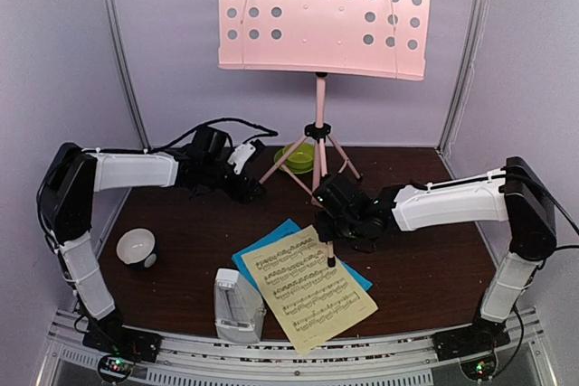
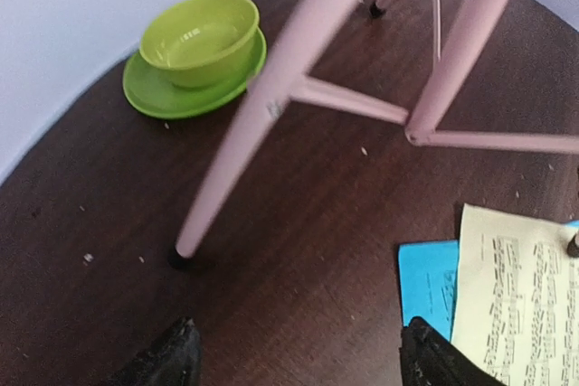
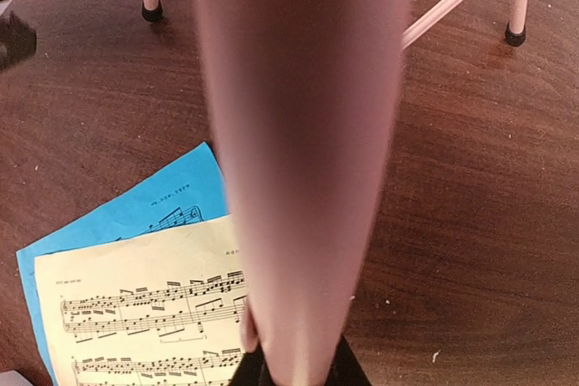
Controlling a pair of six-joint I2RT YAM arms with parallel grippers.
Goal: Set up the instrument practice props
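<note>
The pink music stand stands at the back on its tripod legs. My right gripper is shut on the stand's front leg, whose black foot rests on the yellow page. That page lies over the blue page. The white-grey metronome stands at the pages' left, near the front edge. My left gripper is open and holds nothing, low over bare table just left of the stand's left leg. The blue page's corner lies by the left gripper's right finger.
A green bowl on a saucer sits behind the tripod, also visible in the left wrist view as the green bowl. A small white-and-black bowl rests at the left. Pale lavender walls close in the table at the back and sides.
</note>
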